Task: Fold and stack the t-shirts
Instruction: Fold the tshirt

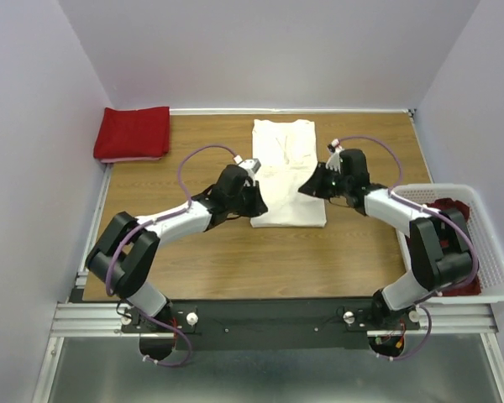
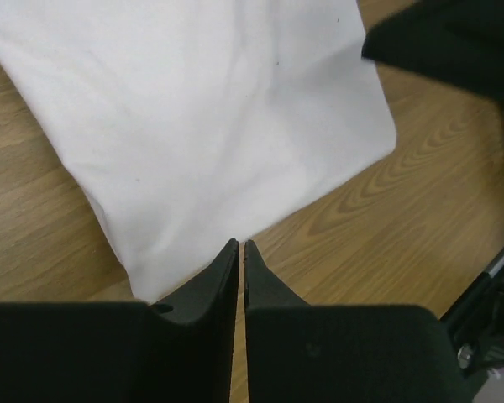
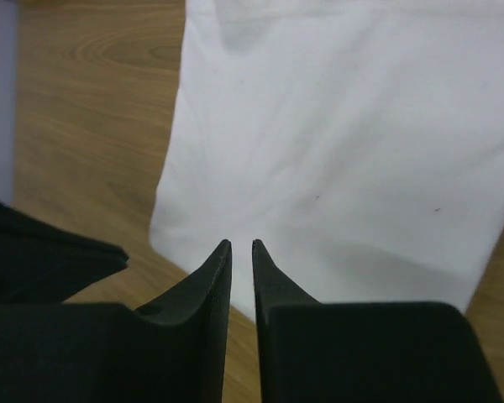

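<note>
table (image 1: 235, 260): brown wood-grain | basket (image 1: 492, 295): white plastic lattice, at table's right edge | walls (image 1: 277, 50): pale grey

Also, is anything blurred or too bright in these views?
Top external view: sharp, evenly lit, soft shadows under the arms. Left wrist view: the cream-white t-shirt nearly washed out, the jaws dark and soft. Right wrist view: the same, with a grey shadow before the jaws.

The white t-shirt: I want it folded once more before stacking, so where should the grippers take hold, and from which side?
The white t-shirt lies flat as a long strip running away from the arms. So it is probably best to take its two near corners, the left gripper from the left edge and the right gripper from the right, and carry them over it.
</note>
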`<state>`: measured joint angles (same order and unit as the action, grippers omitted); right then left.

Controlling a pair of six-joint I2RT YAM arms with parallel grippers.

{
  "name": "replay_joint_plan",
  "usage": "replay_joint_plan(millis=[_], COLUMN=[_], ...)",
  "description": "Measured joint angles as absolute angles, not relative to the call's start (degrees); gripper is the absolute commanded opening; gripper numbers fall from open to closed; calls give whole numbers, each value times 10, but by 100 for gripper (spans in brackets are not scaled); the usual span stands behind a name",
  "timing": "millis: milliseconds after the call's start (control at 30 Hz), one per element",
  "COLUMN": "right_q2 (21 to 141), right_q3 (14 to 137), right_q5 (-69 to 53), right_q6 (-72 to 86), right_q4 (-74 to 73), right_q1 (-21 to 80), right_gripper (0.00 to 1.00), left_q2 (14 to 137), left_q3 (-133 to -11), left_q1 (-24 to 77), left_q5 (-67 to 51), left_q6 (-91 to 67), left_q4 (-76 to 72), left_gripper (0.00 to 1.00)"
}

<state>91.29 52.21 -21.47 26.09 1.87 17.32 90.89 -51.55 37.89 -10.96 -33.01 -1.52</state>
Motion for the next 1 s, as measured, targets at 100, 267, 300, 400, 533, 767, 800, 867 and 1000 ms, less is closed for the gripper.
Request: replay_joint_plan(millis=[100, 267, 300, 400, 533, 767, 800, 867, 1000], right_q2=[878, 900, 912, 922, 920, 865, 858, 858, 915], right_q3=[422, 298, 281, 255, 236, 237, 241, 248, 290], right_q5=[-272, -312, -315, -329, -336, -387, -399, -415, -439], right_q6=[322, 403, 419, 454, 474, 480, 488, 502, 528], right_q4=[112, 219, 234, 267, 291, 292, 304, 329, 399], right_q1=[159, 114, 98, 68, 45, 46, 51, 67, 148], right_gripper=[23, 22, 22, 22, 24, 36, 36, 36, 36], left_q2=[902, 958, 974, 986, 968, 889, 873, 842, 774], left_q3=[-476, -425, -417, -393, -360, -334, -332, -331, -331], left_q1=[358, 332, 328, 313, 295, 286, 286, 286, 286], left_q5=[-148, -211, -223, -256, -267, -251, -248, -239, -209], left_q6=[-358, -406, -416, -446, -473, -480, -480, -479, -474], left_q4=[-80, -137, -142, -173, -191, -171, -170, -170, -169], left_gripper=[8, 3, 2, 0, 0, 1, 5, 9, 26])
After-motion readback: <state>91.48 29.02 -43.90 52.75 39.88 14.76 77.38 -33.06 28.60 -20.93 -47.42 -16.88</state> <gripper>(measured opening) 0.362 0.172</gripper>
